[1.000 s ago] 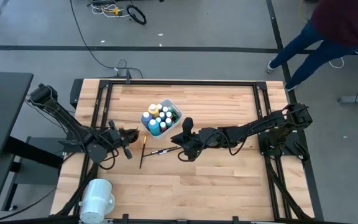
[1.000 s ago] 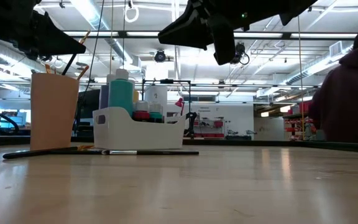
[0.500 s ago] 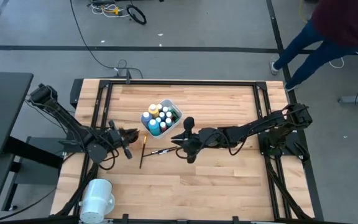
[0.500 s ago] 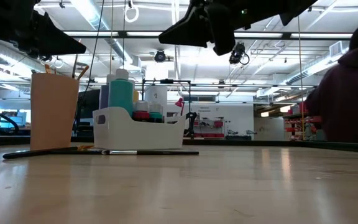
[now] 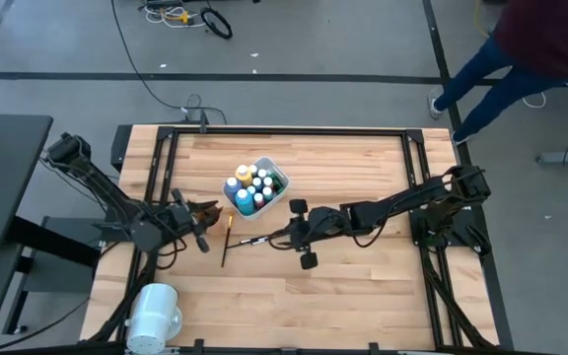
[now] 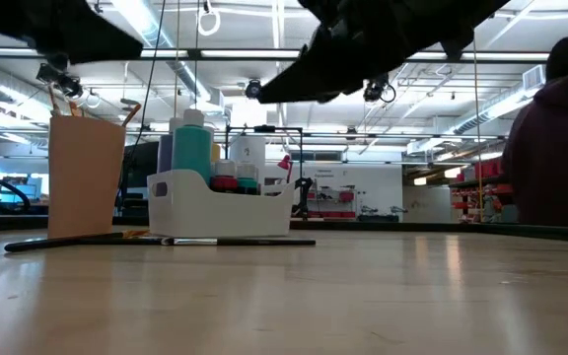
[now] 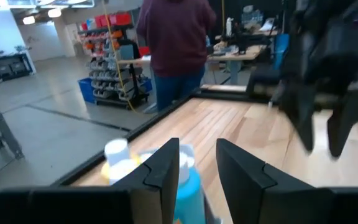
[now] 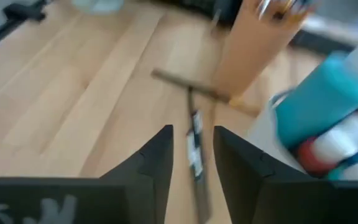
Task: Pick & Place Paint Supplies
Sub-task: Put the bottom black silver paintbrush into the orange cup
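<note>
— Since a second ago the right gripper (image 5: 300, 234) has swung round over the middle of the table (image 5: 363, 296); it sat closer to the white tub (image 5: 277, 195) then, and now it points along the table toward the left side. What about the other arm?

— Barely shifted. The left gripper (image 5: 203, 212) hangs at the left side of the table, over a tan cup (image 6: 86, 176) that stands just beside the tub. Brush handles stick up out of that cup.

— Are the fingers holding anything?

— No. In the left wrist view the two dark fingers (image 7: 166, 167) stand apart with a clear gap and nothing between them. In the right wrist view, the same: the fingers (image 8: 157, 155) are parted, bare wood and a brush show through the gap.

— Where are the paint bottles (image 5: 252, 187)?

— All packed upright in the white tub, white caps up — blue, teal and yellow bodies show from above, and the low view adds a red one behind the tub's wall. A tall teal bottle (image 6: 191, 146) stands highest.

— And the loose brushes?

— Two dark-handled brushes lie flat on the wood in front of the tub. One brush (image 5: 225, 243) runs away from the tub beside the cup; the other brush (image 5: 261, 238) lies across it, its far end reaching under the right gripper. Neither gripper touches them.

— Anything else about?

— A large white cylinder (image 5: 154, 314) lies at the table's near left corner, and a person (image 5: 521, 49) in a dark red top stands beyond the far right corner.
</note>
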Controlling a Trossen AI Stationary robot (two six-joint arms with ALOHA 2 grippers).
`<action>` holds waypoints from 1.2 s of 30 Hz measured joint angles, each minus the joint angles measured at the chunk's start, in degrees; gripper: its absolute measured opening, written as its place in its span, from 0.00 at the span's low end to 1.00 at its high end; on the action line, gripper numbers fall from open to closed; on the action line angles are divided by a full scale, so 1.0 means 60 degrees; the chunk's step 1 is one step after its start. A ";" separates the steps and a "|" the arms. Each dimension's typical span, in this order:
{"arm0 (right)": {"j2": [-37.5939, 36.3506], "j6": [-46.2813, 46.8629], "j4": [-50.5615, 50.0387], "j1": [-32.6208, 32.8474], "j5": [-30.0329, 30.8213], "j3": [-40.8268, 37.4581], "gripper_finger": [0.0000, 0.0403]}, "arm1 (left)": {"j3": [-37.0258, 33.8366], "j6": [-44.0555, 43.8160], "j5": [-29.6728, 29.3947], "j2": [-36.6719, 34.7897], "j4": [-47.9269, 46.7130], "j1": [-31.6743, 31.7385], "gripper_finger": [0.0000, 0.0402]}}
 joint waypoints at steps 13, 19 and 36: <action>0.1871 0.0320 0.0174 -0.0520 -0.0932 -0.0010 0.36 | 0.0244 0.0966 0.1088 0.0020 0.0975 0.0000 0.29; 0.2195 0.0318 -0.0083 -0.0870 -0.0821 -0.0007 0.36 | 0.0244 0.0968 0.1197 0.0025 0.0957 0.0000 0.29; 0.2199 0.0872 -0.0016 -0.1288 -0.1643 -0.0520 0.34 | 0.0244 0.0756 0.1254 0.0022 0.0949 0.0000 0.29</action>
